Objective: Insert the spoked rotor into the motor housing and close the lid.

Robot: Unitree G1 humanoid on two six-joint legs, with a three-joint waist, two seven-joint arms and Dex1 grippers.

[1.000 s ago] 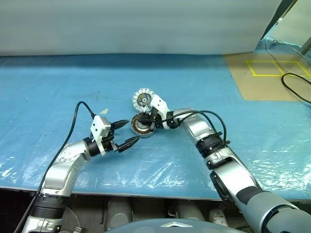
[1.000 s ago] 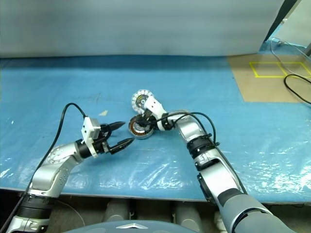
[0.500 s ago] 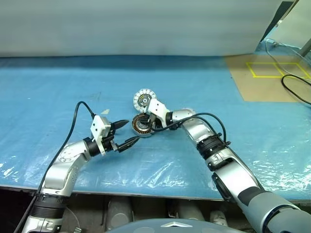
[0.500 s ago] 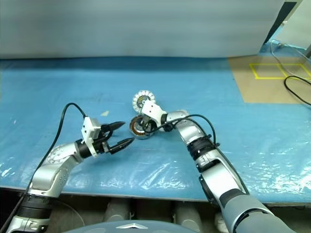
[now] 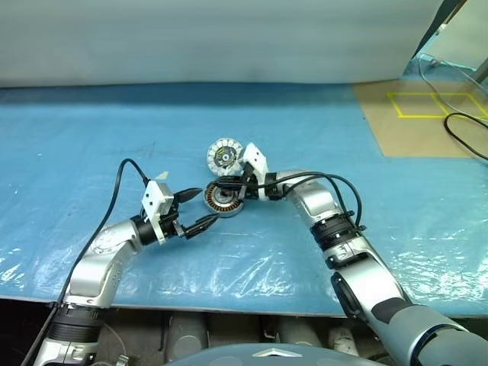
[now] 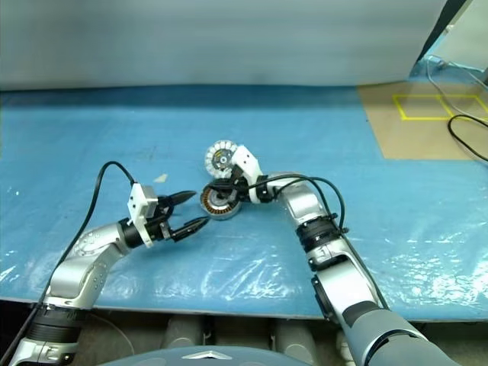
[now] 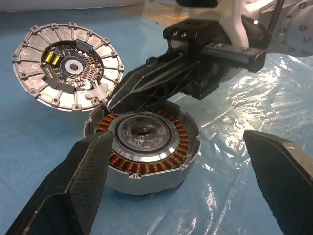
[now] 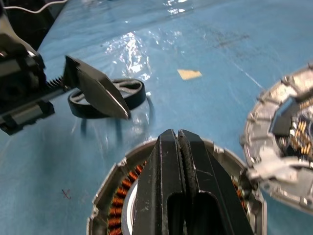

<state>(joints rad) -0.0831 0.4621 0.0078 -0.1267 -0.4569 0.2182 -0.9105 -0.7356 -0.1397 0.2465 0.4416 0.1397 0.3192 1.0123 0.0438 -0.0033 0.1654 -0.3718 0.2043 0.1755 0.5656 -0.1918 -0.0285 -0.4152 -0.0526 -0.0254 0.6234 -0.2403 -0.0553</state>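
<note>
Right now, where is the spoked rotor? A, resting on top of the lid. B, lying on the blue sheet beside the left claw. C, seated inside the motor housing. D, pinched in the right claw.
B: the spoked rotor lies flat on the blue sheet by the open left claw, while the motor housing shows bare copper windings and the right claw is shut on nothing above it.

Right gripper lifts above the motor housing.
The closed right gripper [image 5: 219,182] now sits higher over the motor housing [image 5: 223,198], its wrist tilted up nearer the lid [image 5: 224,155], compared with a second ago.
</note>
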